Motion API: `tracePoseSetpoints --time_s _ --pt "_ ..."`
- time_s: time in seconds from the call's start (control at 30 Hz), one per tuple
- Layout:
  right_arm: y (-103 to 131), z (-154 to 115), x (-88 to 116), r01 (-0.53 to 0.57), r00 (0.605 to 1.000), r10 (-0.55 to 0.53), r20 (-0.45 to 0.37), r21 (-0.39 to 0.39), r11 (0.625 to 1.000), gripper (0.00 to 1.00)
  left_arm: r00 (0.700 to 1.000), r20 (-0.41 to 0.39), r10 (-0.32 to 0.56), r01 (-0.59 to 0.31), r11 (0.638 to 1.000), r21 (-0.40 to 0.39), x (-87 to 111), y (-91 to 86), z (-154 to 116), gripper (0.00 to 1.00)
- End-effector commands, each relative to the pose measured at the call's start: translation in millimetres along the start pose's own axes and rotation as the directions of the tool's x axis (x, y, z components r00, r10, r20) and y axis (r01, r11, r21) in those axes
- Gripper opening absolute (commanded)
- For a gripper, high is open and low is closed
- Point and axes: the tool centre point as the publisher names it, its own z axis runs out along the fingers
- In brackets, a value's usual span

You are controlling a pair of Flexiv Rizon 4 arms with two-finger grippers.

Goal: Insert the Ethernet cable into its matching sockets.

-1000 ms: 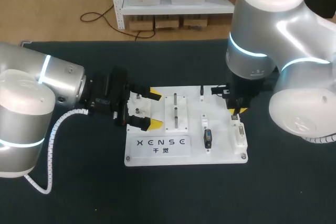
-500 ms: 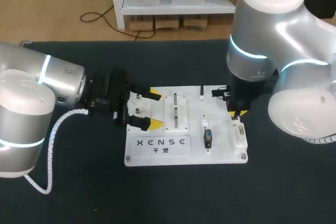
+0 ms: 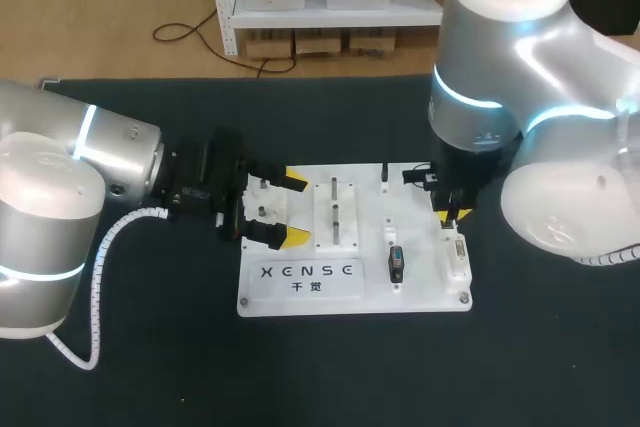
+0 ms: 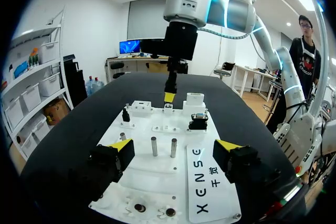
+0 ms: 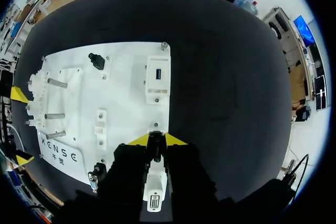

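Right gripper (image 5: 156,140) pinches a small black plug (image 5: 156,153) above the smooth white board (image 3: 420,277), near its right edge. Left gripper (image 4: 174,146) gapes wide, straddling the left edge.

You are looking at one white rectangular plastic board (image 3: 350,292) lying on one dark bench (image 3: 150,367). Two silver arms are coming in, the left arm (image 3: 60,177) and the right arm (image 3: 500,47). Each is carrying one gripper, the left gripper (image 3: 296,209) and the right gripper (image 3: 449,213), so four yellow-tipped fingers (image 3: 296,180) are showing. One small black plug (image 5: 156,148) is sitting pinched in the right pair. Three tall upright metal pins (image 4: 154,145) and three white socket blocks (image 5: 157,77) are standing on the board.
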Motion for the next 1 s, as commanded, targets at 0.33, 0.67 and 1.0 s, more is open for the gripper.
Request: tracePoseSetpoints --time_s 0.33,0.67,1.0 --pt "2 21 1 0.001 1.000 -0.001 -0.011 0.002 1.000 0.00 1.000 0.005 0.003 -0.003 1.000 -0.001 1.6 -0.1 0 1.00" --pt "-3 10 -3 -0.023 0.999 0.023 0.037 0.002 1.000 1.00 1.000 0.005 0.003 -0.003 1.000 -0.001 1.6 -0.1 0 1.00" --pt "-3 10 -3 -0.023 0.999 0.023 0.037 0.002 1.000 1.00 1.000 0.005 0.003 -0.003 1.000 -0.001 1.6 -0.1 0 1.00"
